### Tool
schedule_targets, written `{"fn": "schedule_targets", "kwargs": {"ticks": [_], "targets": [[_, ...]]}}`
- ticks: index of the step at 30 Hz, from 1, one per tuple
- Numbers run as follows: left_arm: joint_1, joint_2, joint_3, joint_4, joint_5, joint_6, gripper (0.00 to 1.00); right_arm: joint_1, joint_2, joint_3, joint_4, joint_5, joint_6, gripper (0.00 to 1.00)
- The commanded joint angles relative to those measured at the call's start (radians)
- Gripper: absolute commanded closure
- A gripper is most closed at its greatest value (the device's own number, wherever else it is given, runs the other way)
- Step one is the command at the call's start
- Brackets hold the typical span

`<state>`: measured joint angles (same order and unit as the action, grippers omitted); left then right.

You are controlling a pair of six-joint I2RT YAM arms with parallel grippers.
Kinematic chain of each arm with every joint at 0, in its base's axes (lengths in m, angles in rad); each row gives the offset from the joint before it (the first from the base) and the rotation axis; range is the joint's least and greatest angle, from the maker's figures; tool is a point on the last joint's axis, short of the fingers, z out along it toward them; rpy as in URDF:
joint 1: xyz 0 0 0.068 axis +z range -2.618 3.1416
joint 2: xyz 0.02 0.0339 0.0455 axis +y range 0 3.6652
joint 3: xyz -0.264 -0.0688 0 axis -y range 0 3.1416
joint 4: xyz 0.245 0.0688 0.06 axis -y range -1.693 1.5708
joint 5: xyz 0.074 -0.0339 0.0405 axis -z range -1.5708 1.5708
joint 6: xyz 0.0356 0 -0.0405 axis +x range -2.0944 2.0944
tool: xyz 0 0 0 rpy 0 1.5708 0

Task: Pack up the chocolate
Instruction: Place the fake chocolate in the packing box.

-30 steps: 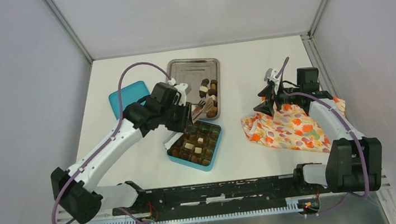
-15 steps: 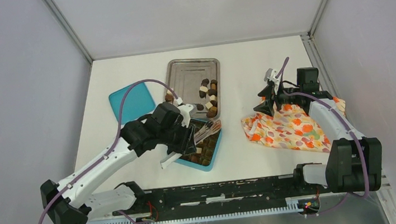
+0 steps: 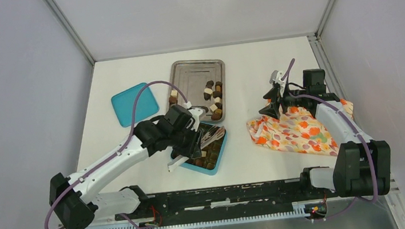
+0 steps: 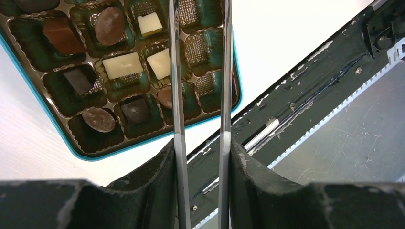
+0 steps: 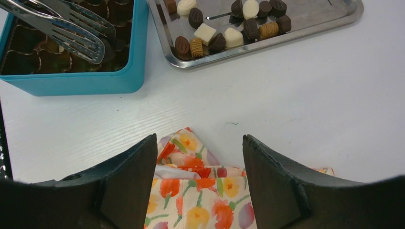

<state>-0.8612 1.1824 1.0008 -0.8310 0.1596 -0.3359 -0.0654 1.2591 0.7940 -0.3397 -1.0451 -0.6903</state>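
Working mid-task, with chocolate (image 4: 122, 65) partly in the box (image 5: 71, 83), partly in the tray (image 5: 305, 19); pinching tongs (image 4: 174, 71) in the left claw (image 4: 201, 145) over the box; holding the right claw (image 5: 199, 143) spread above the cloth (image 5: 200, 200).

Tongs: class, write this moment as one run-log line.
left hand: holds tongs | tongs: over box | right hand: open, at cloth | tray: holds chocolates
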Motion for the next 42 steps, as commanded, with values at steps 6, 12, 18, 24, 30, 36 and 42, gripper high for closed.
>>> {"fn": "schedule_targets", "kwargs": {"ticks": [6,12,18,24,30,36,42], "targets": [[-0.009,0.027,0.007,0.051,-0.017,-0.02,0.82,0.004,-0.013,0.004,-0.007,-0.005,-0.02,0.28],[-0.014,0.029,0.008,0.049,-0.037,-0.022,0.72,0.004,-0.016,0.004,-0.009,-0.006,-0.021,0.28],[-0.016,0.037,0.012,0.045,-0.048,-0.02,0.61,0.004,-0.015,0.004,-0.01,-0.009,-0.021,0.28],[-0.016,0.049,0.012,0.043,-0.046,-0.019,0.58,0.004,-0.016,0.004,-0.01,-0.01,-0.021,0.28],[-0.016,0.051,0.021,0.038,-0.052,-0.027,0.55,0.004,-0.017,0.004,-0.01,-0.012,-0.023,0.28],[-0.015,0.057,0.027,0.038,-0.049,-0.031,0.53,0.005,-0.016,0.004,-0.013,-0.012,-0.025,0.28],[-0.015,0.052,0.03,0.043,-0.045,-0.035,0.51,0.005,-0.017,0.004,-0.015,-0.013,-0.028,0.28]]}}
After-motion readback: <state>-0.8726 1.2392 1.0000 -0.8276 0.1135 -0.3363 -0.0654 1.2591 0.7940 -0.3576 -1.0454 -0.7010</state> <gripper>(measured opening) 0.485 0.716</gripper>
